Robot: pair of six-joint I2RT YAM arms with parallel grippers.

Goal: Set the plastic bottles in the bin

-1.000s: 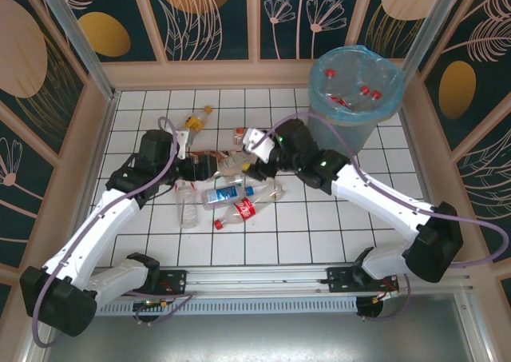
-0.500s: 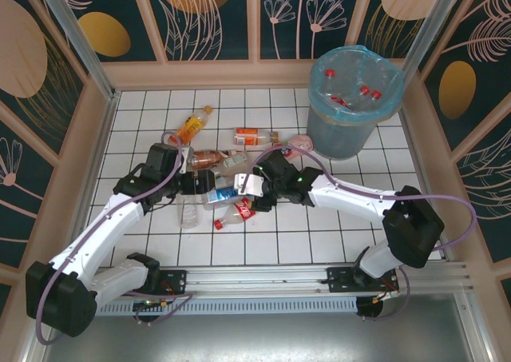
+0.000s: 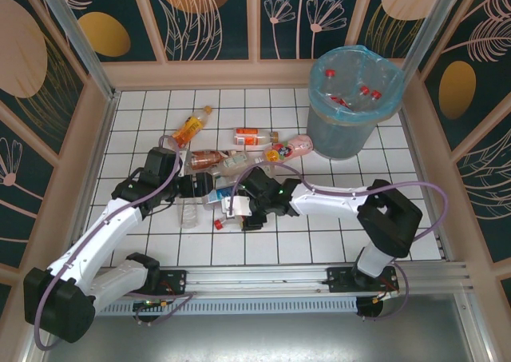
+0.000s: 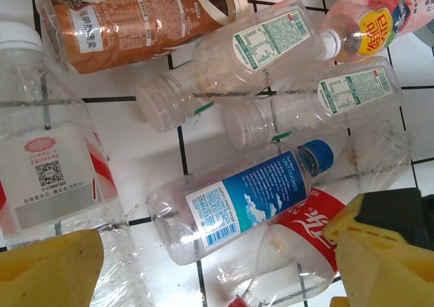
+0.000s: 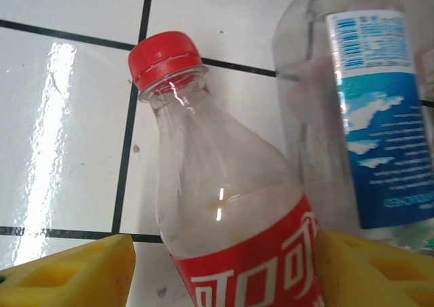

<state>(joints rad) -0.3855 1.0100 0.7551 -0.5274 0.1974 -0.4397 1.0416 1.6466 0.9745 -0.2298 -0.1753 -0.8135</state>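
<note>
Several plastic bottles lie in a heap on the white tiled floor. A clear cola bottle (image 5: 230, 212) with a red cap and red label lies between the fingers of my right gripper (image 5: 224, 273), which is open and straddles it with a gap at the left finger. A blue-label bottle (image 4: 244, 202) lies beside it. My left gripper (image 4: 217, 273) hangs open over both bottles, gripping nothing. From above, the right gripper (image 3: 239, 210) and left gripper (image 3: 196, 188) flank the heap. The bin (image 3: 343, 138) stands at the far right with red-capped bottles inside.
A brown bottle (image 4: 135, 19), two clear bottles with translucent caps and a large clear bottle (image 4: 47, 165) crowd the left gripper. An orange bottle (image 3: 189, 126), an orange-label bottle (image 3: 254, 137) and a pink one (image 3: 291, 148) lie farther back. Walls enclose the floor.
My right arm has swung away from the bin, left and toward me, down onto the red-label bottle. The left arm has barely shifted.
</note>
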